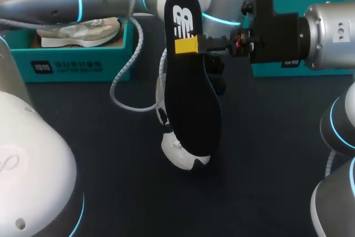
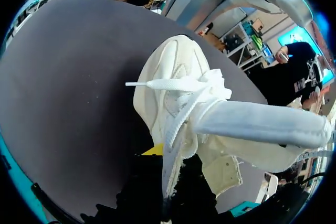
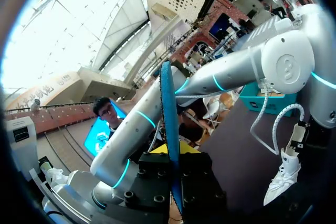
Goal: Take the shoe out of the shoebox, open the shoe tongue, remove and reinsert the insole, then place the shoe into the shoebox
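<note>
Aloft, flat black insole (image 1: pixel 191 92) (white laced shoe (image 2: pixel 168 82))

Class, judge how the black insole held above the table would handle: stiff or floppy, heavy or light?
It is probably light and fairly stiff. The insole, pinched near one end by the right tool, shows no sag along its length. Edge-on in the right wrist view it looks thin, so it would likely flex if pushed.

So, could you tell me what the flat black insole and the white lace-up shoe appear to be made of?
The flat black insole looks like foam with a matte fabric top: thin, no shine, white printed logo. The white lace-up shoe seems mesh fabric with smoother synthetic panels, stitched, matte; flat woven laces. Both are guesses.
</note>
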{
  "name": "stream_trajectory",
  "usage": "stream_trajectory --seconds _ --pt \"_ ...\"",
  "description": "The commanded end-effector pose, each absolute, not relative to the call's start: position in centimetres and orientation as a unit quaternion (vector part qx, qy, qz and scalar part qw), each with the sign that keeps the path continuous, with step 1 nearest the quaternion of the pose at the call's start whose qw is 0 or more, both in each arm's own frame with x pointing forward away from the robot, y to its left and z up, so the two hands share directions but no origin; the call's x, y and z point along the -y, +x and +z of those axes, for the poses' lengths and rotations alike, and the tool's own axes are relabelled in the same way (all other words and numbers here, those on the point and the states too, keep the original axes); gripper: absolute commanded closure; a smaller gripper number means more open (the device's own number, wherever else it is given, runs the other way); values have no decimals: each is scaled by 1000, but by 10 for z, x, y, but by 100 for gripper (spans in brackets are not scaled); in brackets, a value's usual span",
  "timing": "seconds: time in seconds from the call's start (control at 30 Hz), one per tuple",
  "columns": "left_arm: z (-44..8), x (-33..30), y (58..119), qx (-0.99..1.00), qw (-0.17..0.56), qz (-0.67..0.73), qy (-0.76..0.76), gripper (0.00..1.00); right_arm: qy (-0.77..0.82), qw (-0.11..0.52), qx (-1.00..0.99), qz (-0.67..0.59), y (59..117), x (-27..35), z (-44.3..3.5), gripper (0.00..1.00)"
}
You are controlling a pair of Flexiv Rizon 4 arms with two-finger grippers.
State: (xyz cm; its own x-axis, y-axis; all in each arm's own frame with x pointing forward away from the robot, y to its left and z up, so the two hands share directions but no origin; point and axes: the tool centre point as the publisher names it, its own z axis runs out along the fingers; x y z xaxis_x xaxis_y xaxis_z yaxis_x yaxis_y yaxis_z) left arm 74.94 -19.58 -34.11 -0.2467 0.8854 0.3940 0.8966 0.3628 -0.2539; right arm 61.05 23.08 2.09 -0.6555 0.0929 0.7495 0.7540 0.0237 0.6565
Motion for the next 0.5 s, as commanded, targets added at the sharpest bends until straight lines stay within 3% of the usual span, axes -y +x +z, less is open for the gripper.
stream_trajectory --seconds 0.03,0.5 --pt "-338 208 745 758 200 -70 -617 100 -321 265 664 -621 611 -236 21 100" --pt "-358 228 743 724 179 -79 -661 100 -321 265 664 -621 611 -236 21 100"
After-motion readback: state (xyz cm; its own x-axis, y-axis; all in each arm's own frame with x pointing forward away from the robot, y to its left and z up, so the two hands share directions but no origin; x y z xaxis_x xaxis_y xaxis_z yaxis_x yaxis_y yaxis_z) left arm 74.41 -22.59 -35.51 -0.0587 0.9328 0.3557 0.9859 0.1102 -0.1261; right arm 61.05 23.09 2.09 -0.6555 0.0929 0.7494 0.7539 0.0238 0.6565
